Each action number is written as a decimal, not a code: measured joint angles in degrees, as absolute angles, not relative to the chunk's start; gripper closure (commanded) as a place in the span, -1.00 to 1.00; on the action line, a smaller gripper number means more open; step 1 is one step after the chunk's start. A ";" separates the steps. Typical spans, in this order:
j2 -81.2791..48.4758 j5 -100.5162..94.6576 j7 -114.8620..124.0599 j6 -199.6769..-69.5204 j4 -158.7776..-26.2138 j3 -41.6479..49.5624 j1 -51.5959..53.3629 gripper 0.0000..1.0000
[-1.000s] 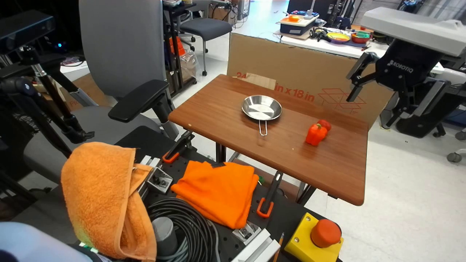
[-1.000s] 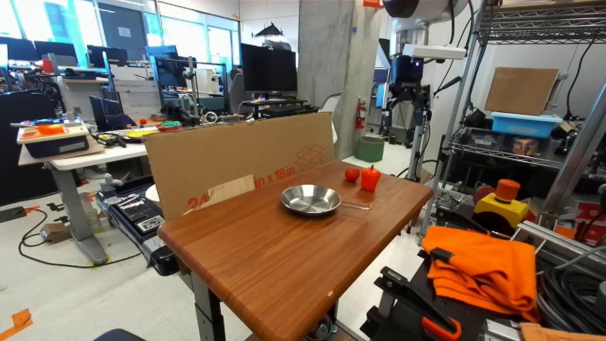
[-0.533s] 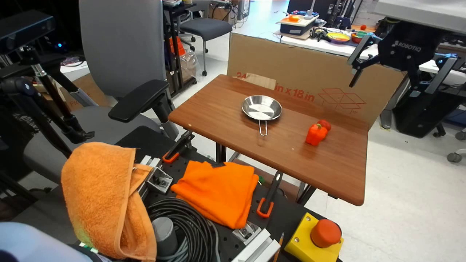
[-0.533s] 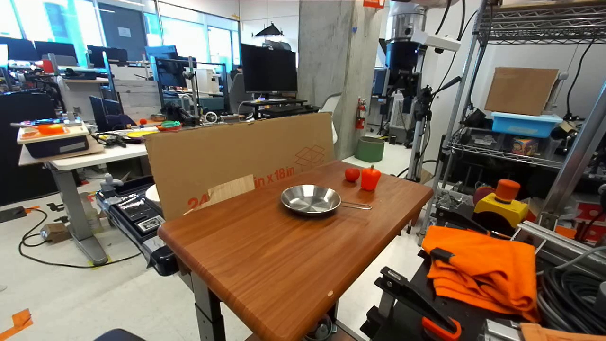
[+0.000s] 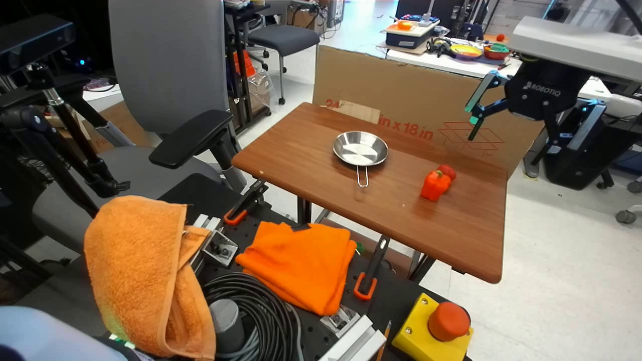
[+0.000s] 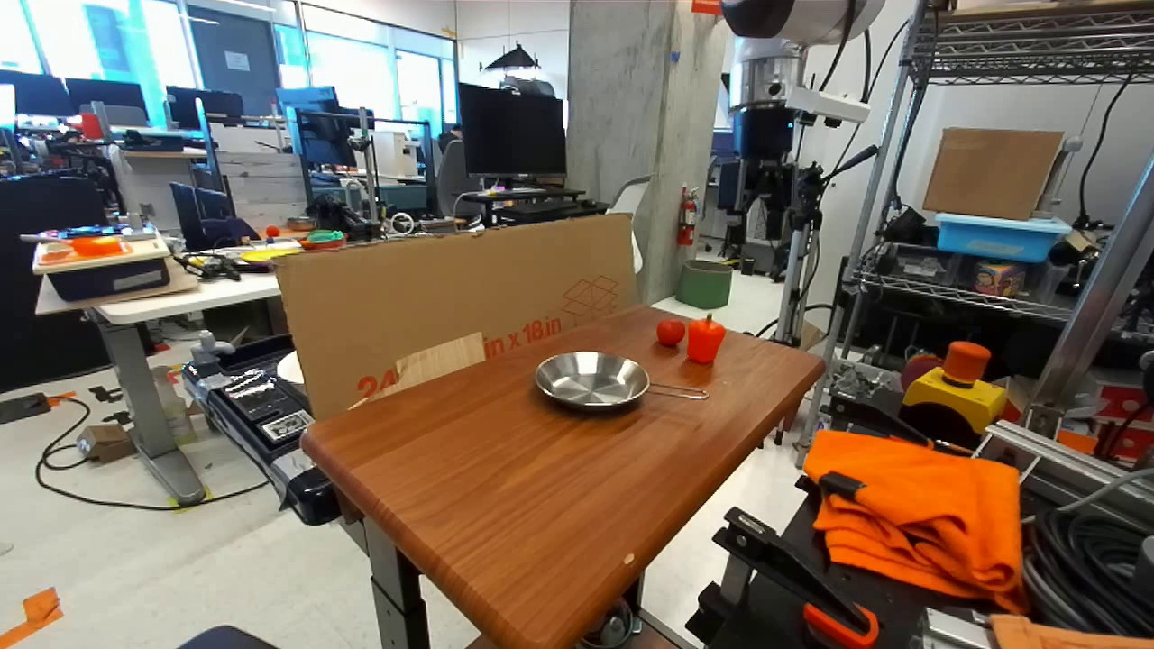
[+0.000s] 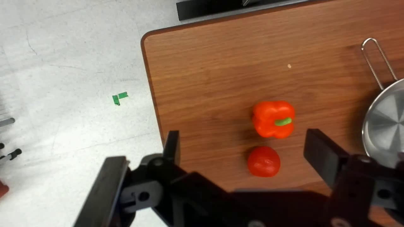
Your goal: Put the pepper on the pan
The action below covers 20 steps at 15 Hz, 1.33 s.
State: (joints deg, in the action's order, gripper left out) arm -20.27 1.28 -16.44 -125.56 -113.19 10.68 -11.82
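While the claw (image 5: pixel 506 144) hangs high above the level of the desk (image 5: pixel 461 235), its jaws spread wide and nothing held between them, the step in hand looks to be the approach to the orange-red bell pepper (image 7: pixel 272 117). The pepper stands upright, stem up, between the short edge at the claw's end of the desk and the silver frying pan (image 6: pixel 592 380), whose bowl is bare. Just beside the pepper, toward the long edge where the cardboard sheet (image 5: pixel 411 90) stands, sits a round red tomato-like piece (image 7: pixel 264 161); the wrist view shows a narrow strip of wood between the two.

A straight descent in the present orientation should serve well. The jaws would close roughly along the desk's long edges, one finger on the short-edge side and one on the pan side, so both ought to miss the red piece. In the wrist view the pepper shows nearer the pan-side finger (image 7: pixel 325 157), so a slight slide toward the pan would probably centre it. It pays to line up before going low: a finger that touches early could tip the pepper or push it off its spot. The grip is best taken around the body, below the stem, since the smooth, lobed sides may let a high grip slip.
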 measured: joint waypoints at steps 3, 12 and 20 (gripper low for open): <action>-21.92 0.61 -16.44 -125.55 -113.18 10.68 -11.82 -1.00; -25.10 -1.34 -16.44 -125.17 -113.18 10.68 -12.68 -1.00; -27.03 -2.17 -16.35 -124.88 -113.18 10.68 -13.10 -1.00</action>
